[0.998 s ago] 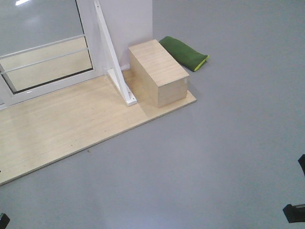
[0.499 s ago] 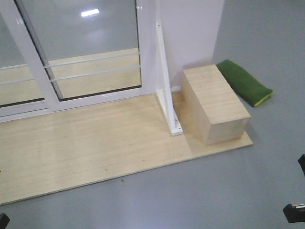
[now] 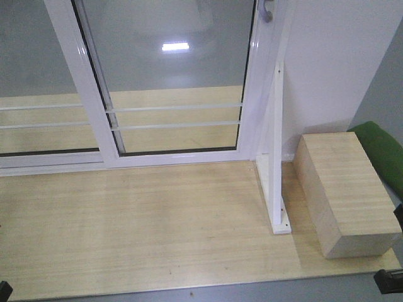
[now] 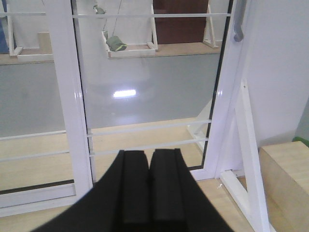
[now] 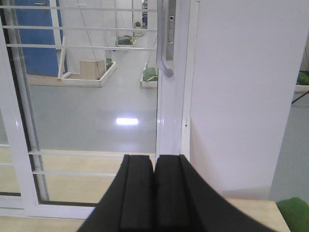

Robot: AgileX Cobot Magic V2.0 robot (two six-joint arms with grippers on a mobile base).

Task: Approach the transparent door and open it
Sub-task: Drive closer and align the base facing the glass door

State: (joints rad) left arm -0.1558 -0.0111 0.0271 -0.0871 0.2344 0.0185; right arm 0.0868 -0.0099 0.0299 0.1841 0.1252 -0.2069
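Note:
The transparent door [image 3: 176, 69] fills the upper front view: clear glass in a glossy white frame, with two thin white bars low down. Its pale curved handle [image 3: 267, 11] shows at the top right edge. In the left wrist view the door [image 4: 145, 77] stands ahead with the handle [image 4: 238, 26] at the upper right, and my left gripper [image 4: 148, 153] is shut and empty, well short of the glass. In the right wrist view the handle [image 5: 167, 46] with its lock plate hangs above my right gripper [image 5: 154, 157], which is shut on nothing and apart from the frame.
A similar barred glass panel [image 3: 38, 75] stands left of the door. Right of it are a white post with a diagonal brace [image 3: 278, 145], a white wall [image 3: 334, 63], a wooden box [image 3: 343, 189] and a green cushion [image 3: 385, 151]. A pale wooden platform [image 3: 145, 226] lies in front.
The front view has swung left and closer: the door now fills the frame with its handle showing, and the box and cushion have slid to the right edge.

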